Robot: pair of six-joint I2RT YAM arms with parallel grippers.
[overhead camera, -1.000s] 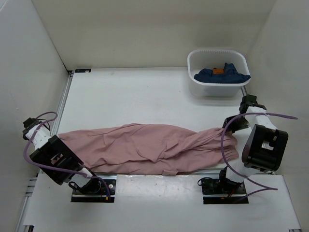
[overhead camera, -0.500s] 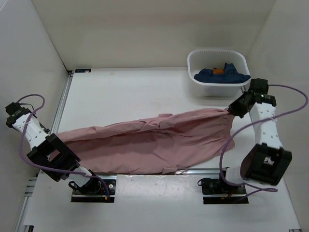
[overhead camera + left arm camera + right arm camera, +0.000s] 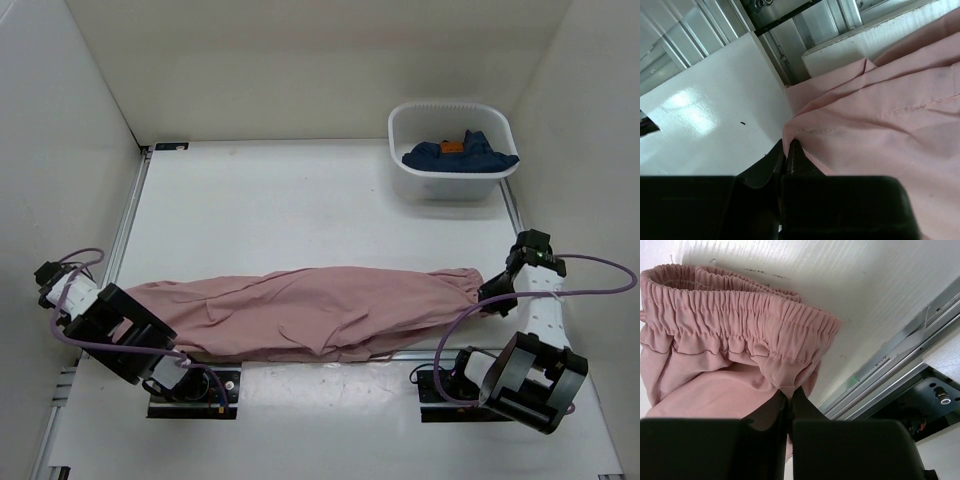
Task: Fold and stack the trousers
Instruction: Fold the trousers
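Observation:
The dusty-pink trousers (image 3: 310, 312) lie stretched in a long band across the near part of the table, from left to right. My left gripper (image 3: 128, 292) is shut on the leg-hem end; the left wrist view shows its black fingers (image 3: 799, 159) pinching the pink fabric (image 3: 890, 115). My right gripper (image 3: 488, 292) is shut on the gathered waistband end (image 3: 740, 310), pinched between the jaws in the right wrist view. No drawstrings show.
A white tub (image 3: 452, 180) holding a dark blue garment with an orange tag (image 3: 460, 155) stands at the back right. Metal rails (image 3: 330, 362) run along the table's near edge, close to the trousers. White walls enclose the table on three sides.
Both grippers have come back toward the near edge with the trousers, which were lifted and spread half a second ago. The fabric now lies as a narrower, straighter band.

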